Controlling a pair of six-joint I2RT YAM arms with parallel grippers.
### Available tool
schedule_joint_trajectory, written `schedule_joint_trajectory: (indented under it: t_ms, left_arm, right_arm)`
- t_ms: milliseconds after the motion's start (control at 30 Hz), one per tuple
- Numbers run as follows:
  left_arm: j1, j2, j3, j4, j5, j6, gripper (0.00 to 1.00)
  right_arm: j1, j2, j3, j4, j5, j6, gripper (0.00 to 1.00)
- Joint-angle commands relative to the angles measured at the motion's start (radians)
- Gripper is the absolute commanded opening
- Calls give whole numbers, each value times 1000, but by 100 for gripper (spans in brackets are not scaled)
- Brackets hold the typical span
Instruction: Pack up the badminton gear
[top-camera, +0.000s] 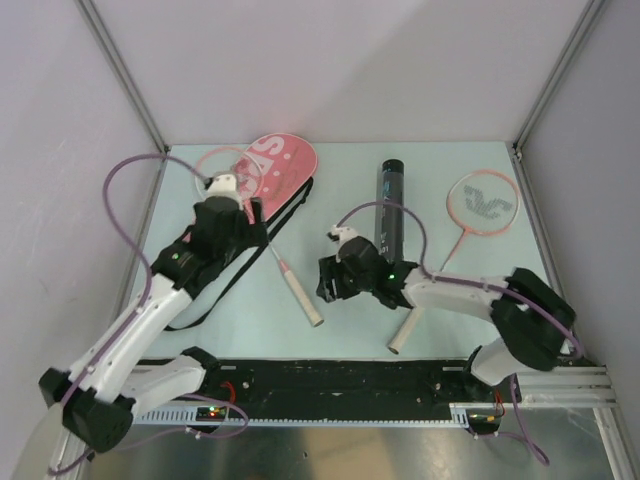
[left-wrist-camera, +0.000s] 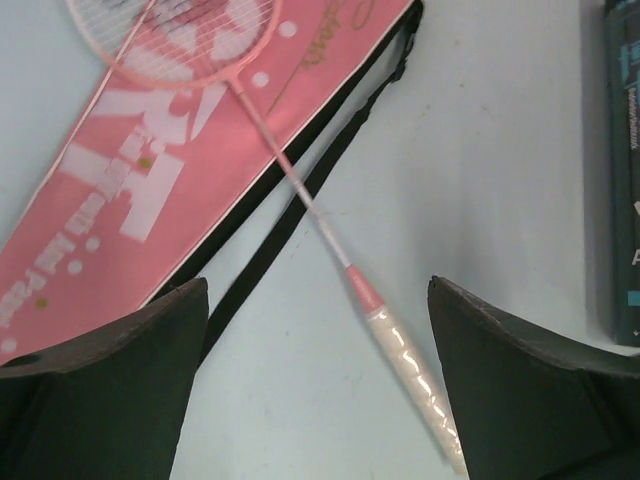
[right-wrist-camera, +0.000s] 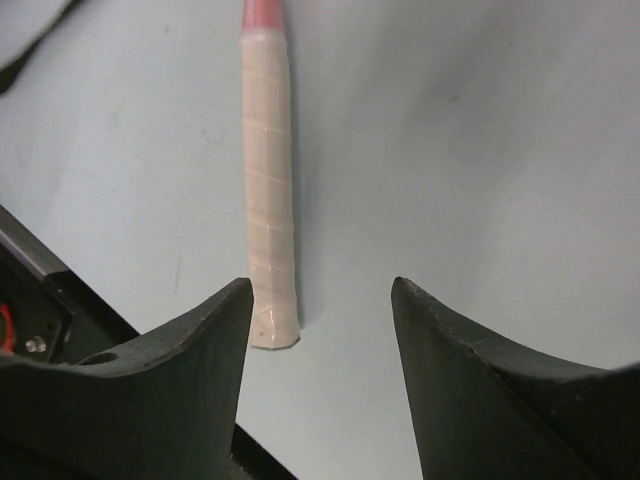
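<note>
The pink racket case (top-camera: 283, 160) with white letters and a black strap (top-camera: 262, 232) lies at the back left. One pink racket has its head (top-camera: 222, 166) on the case and its white handle (top-camera: 302, 298) towards the front. The second racket (top-camera: 480, 203) lies at the right. The black tube (top-camera: 390, 205) lies mid-table. My left gripper (top-camera: 240, 240) is open and empty above the case (left-wrist-camera: 150, 190), with the first racket's handle (left-wrist-camera: 405, 355) between its fingers' lines (left-wrist-camera: 318, 285). My right gripper (top-camera: 335, 285) is open and empty (right-wrist-camera: 320, 285), just above that handle's end (right-wrist-camera: 270, 200). No shuttlecock shows.
The black rail (top-camera: 340, 375) with the arm bases runs along the near edge and also shows in the right wrist view (right-wrist-camera: 40, 270). Grey walls and metal posts (top-camera: 125, 75) close in the table on three sides. The tube's side (left-wrist-camera: 625, 180) shows at the left wrist view's right edge.
</note>
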Motion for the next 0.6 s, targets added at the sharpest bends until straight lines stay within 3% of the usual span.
schedule_joint_trajectory:
  t_ms: [0, 133, 333, 567]
  left_arm:
    - [74, -124, -103, -10, 23, -152, 91]
    - [131, -153, -168, -9, 39, -260, 86]
    - [172, -73, -223, 15, 88, -380, 82]
    - [191, 95, -242, 145, 144, -414, 83]
  right_arm:
    - [50, 135, 95, 118, -22, -49, 64]
    - [80, 258, 173, 113, 12, -69, 64]
    - [125, 398, 271, 50, 69, -75, 61]
    - [157, 392, 287, -30, 142, -62, 40]
